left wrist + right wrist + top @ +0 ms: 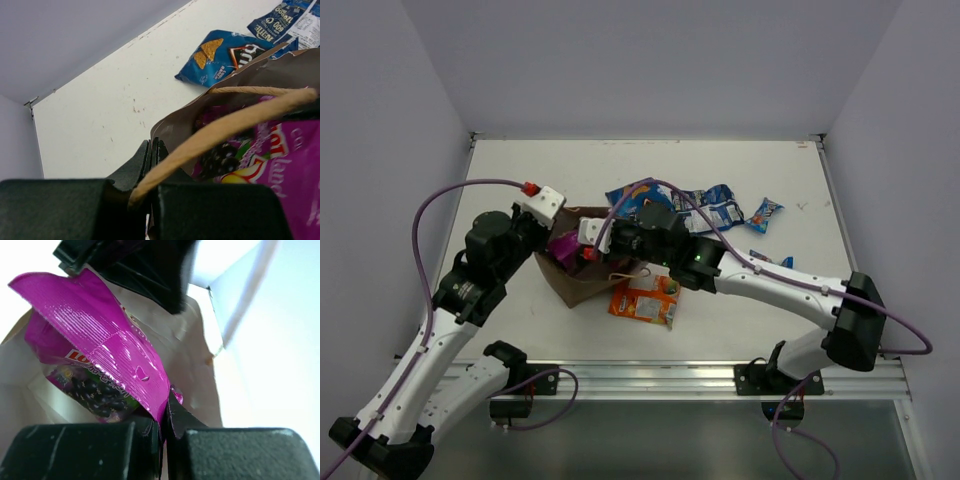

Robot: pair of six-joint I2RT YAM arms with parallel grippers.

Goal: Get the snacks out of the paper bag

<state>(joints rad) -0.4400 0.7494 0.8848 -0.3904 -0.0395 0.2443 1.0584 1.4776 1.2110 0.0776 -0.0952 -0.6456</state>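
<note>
Pouch edge pinched, bag rim clamped

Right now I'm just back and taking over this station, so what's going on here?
The left end effector is shut on the paper bag's rim, steadying the bag. The right end effector is shut on a magenta pouch at the bag's mouth, not yet clear of it. A blue chip bag and an orange packet already lie on the table.
</note>
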